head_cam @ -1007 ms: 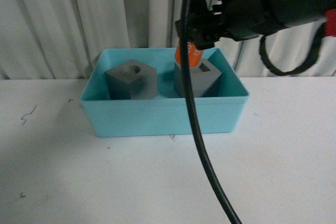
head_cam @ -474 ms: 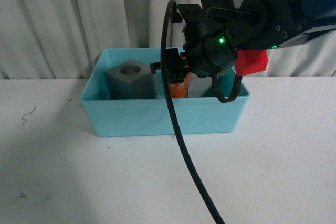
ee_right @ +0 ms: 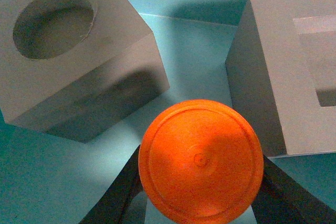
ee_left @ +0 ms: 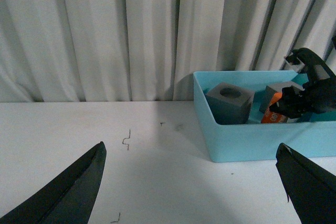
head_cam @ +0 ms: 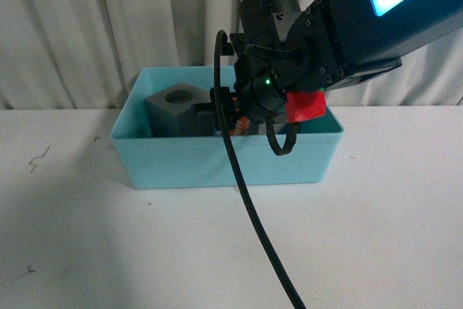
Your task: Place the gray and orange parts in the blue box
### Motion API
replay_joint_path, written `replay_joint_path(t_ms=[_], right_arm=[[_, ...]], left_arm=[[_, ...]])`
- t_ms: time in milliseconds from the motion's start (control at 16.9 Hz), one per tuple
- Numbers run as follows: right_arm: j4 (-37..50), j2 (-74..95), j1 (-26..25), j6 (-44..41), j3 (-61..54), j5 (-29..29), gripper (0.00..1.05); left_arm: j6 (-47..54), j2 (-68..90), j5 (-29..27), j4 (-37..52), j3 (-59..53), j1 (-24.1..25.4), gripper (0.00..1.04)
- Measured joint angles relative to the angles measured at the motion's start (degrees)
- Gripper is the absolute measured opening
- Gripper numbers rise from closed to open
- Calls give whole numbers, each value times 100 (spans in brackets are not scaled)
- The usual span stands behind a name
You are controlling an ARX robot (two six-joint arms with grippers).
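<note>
A: What's hidden?
B: In the front view the right arm's black housing covers the gray cube with the rectangular recess [ee_right: 294,72]; only a sliver of the orange cylinder [head_cam: 239,125] peeks out at centre.
A: And the right gripper [ee_right: 202,192]?
B: Its dark fingers [ee_right: 118,195] clamp the cylinder's sides, low between both cubes inside the blue box [head_cam: 181,161]. Its flat, ringed end faces the wrist camera.
A: The other cube?
B: The matte gray cube with the round recess [head_cam: 178,109] sits inside the box, centre-left.
A: The left gripper [ee_left: 194,182]?
B: Spread wide, empty, over bare table [ee_left: 79,124].
</note>
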Motion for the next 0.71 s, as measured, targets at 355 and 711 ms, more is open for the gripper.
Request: replay_joint_path(t_ms=[355,711], right_arm=[[24,0,-4,0,0,2,46],[26,0,0,2,0,-2,50]], left_arm=[[0,2,0,0,0,0,98],[2,0,0,0,0,0,98]])
